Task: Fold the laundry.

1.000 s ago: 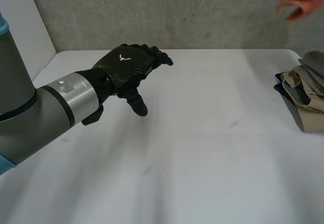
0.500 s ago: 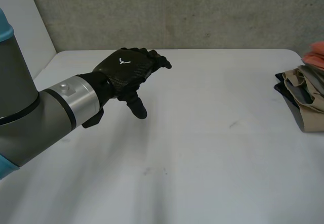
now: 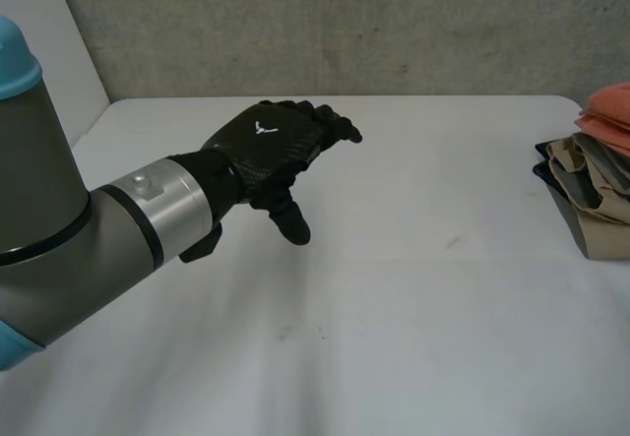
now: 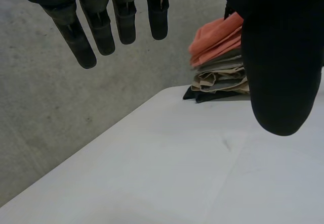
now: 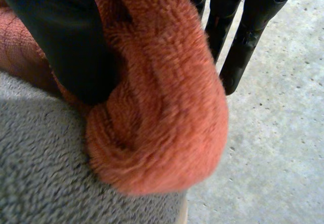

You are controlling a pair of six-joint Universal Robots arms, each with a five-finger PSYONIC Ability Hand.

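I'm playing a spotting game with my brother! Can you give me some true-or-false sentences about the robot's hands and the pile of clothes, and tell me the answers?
1. The left hand is holding a sock. False: it is open and empty, above the white table.
2. An orange towel lies on top of the pile. True.
3. The right hand pinches the orange towel between thumb and fingers. True.
4. The pile sits in the middle of the table. False: it sits at the table's edge on the robot's right side.
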